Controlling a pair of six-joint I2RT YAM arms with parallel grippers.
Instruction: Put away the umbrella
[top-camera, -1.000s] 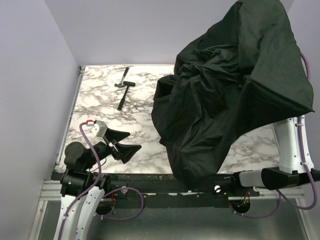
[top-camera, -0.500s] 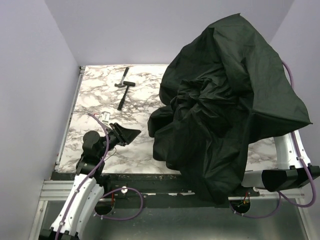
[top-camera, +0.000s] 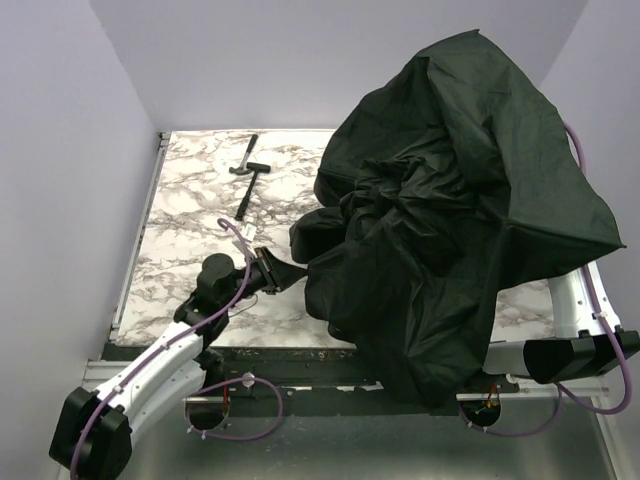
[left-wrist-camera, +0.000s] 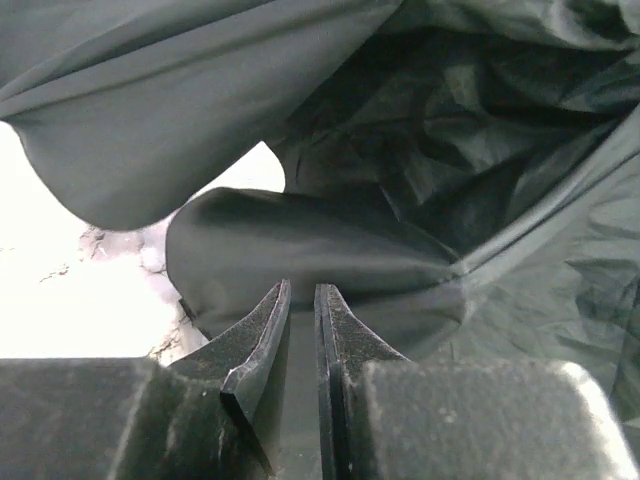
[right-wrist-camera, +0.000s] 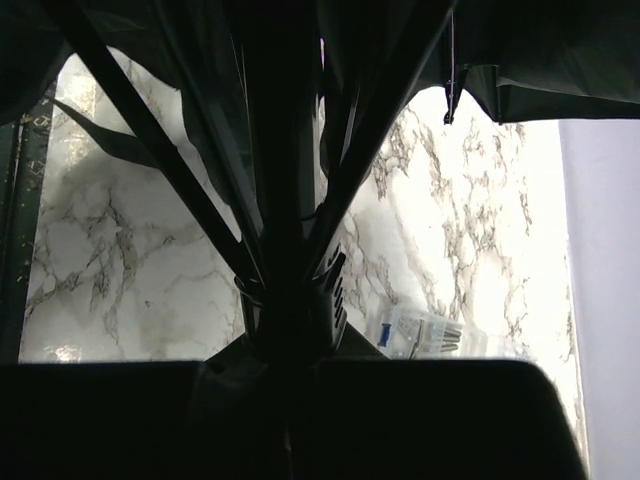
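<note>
The umbrella (top-camera: 460, 200) is half open, its black canopy billowing over the right half of the table. My left gripper (top-camera: 288, 272) reaches in from the left at the canopy's lower left fold. In the left wrist view the jaws of that gripper (left-wrist-camera: 302, 290) stand almost together, a thin slit between them, on a fold of the dark fabric (left-wrist-camera: 300, 235). In the right wrist view the umbrella's shaft and ribs (right-wrist-camera: 280, 200) rise straight out of my right gripper (right-wrist-camera: 290, 330), which is shut close to where the ribs meet. From above, the canopy hides that gripper.
A small black-handled hammer (top-camera: 247, 172) lies at the back left of the marble table (top-camera: 190, 210). A clear plastic packet (right-wrist-camera: 430, 335) lies on the marble beside the right gripper. Purple walls close in the left, back and right sides.
The left arm has stretched rightward to the canopy's edge and its jaws have closed from wide open to nearly together. The canopy dropped and shifted left at first, then stayed put.
</note>
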